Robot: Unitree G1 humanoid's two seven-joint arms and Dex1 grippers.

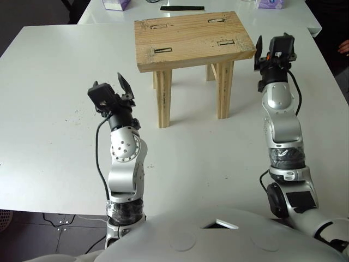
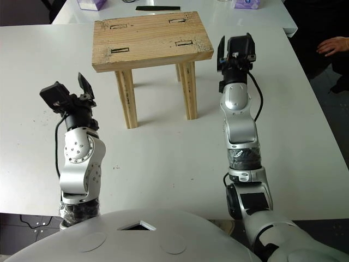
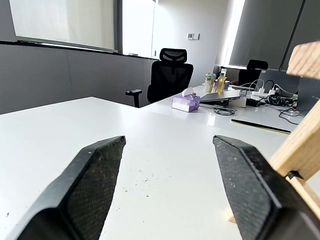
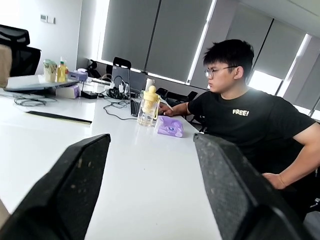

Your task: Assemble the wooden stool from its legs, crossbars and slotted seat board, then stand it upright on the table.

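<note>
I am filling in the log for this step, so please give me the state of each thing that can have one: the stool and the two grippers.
wooden stool: assembled, standing upright on the table, seat board on top.
left gripper: open, nothing between its fingers, at the stool's left.
right gripper: open, nothing between its fingers, close by the seat's right edge.

The stool (image 1: 191,41) stands upright on the table (image 1: 54,109), toward its far middle. The left gripper (image 1: 117,87) is before the stool and to its left, apart from it. The right gripper (image 1: 270,49) is just beside the seat's right edge. Behind, on a second table (image 1: 142,11), lie a tissue box (image 1: 116,4) and a flat strip (image 1: 182,8).
</note>
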